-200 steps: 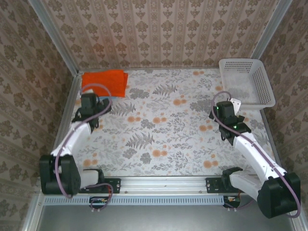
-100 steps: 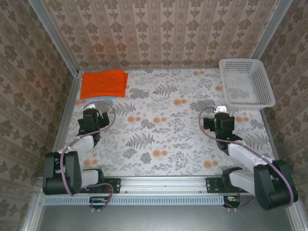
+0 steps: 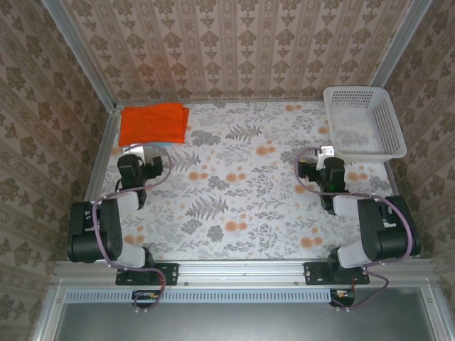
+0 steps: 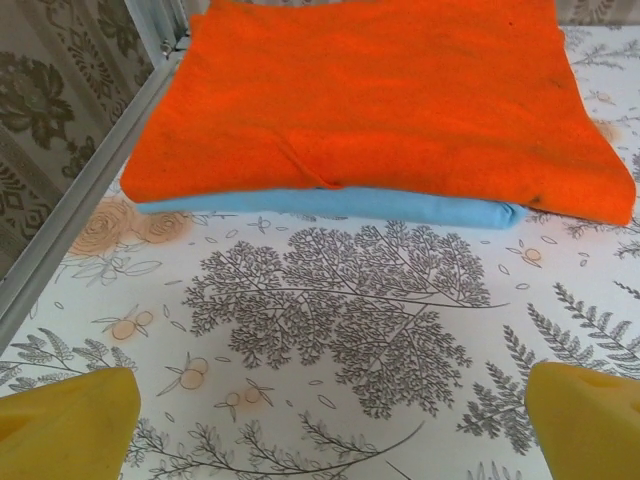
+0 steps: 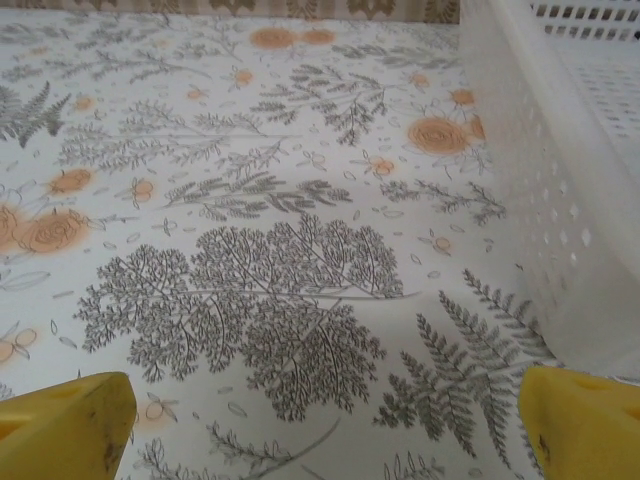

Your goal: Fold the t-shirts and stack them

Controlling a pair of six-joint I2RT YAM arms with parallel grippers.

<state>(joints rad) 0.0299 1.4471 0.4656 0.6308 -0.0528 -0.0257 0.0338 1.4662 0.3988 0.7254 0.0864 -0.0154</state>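
stack: orange tee (image 4: 370,100) folded flat atop blue tee (image 4: 330,205), edges approx flush, so job looks done | loc: far side of bench (image 3: 242,185), well apart from basket (image 3: 355,89) | L claw (image 4: 330,420): wide, empty, just short of stack, not touching | R claw (image 5: 320,430): wide, empty, beside basket

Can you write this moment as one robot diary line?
orange t-shirt folded on blue t-shirt | left gripper open, empty | right gripper open, empty, by basket | stacking looks done
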